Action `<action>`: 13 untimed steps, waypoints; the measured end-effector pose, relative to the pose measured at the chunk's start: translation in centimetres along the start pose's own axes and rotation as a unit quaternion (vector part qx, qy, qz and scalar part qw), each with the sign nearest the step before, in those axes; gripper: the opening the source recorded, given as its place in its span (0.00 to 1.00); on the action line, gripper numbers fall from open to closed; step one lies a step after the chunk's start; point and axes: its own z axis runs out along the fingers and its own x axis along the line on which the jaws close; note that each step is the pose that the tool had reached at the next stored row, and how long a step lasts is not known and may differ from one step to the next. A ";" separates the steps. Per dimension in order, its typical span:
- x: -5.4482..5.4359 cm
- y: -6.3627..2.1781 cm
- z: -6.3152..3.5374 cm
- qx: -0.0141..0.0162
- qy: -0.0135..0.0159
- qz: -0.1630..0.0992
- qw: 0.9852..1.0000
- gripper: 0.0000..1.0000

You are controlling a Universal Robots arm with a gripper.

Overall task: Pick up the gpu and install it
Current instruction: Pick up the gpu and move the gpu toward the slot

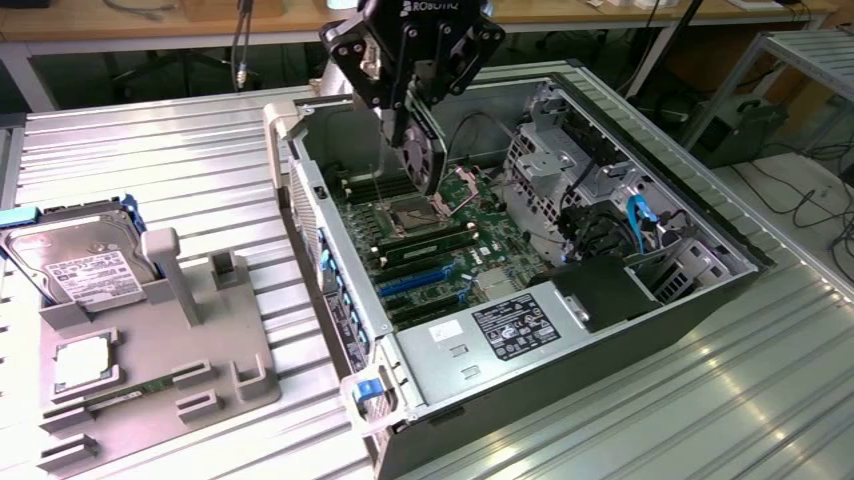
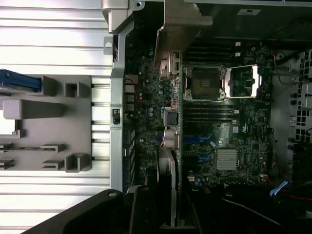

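Fingers (image 1: 400, 95) are pinching narrowly on the top edge of the graphics card (image 1: 424, 150), which is hanging upright just below them with its round fan facing the exterior view's left. The card is held in the air over the open computer case (image 1: 694, 215), directly beneath the fingers and above the green motherboard (image 1: 447, 250), near the open processor socket (image 1: 407, 212). In the wrist view the card (image 2: 169, 165) is showing edge-on, running away from the fingers across the motherboard (image 2: 243, 126), with its pale metal bracket (image 2: 178, 29) at the far end and the socket (image 2: 204, 83) just beside it. The power supply (image 1: 514, 330) is lying in the case well below the fingers. Well apart from the fingers, toward the exterior view's left, a grey holder (image 1: 160, 360) is resting on the ribbed metal tabletop (image 1: 160, 150) and is carrying a silver hard drive (image 1: 80, 265).
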 end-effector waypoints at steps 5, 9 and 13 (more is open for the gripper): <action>-0.9 -0.02 0.02 0.000 0.000 0.000 1.000 0.28; -1.5 -0.03 0.04 0.000 0.000 0.000 1.000 0.28; -2.1 -0.04 0.05 0.000 0.000 0.000 1.000 0.28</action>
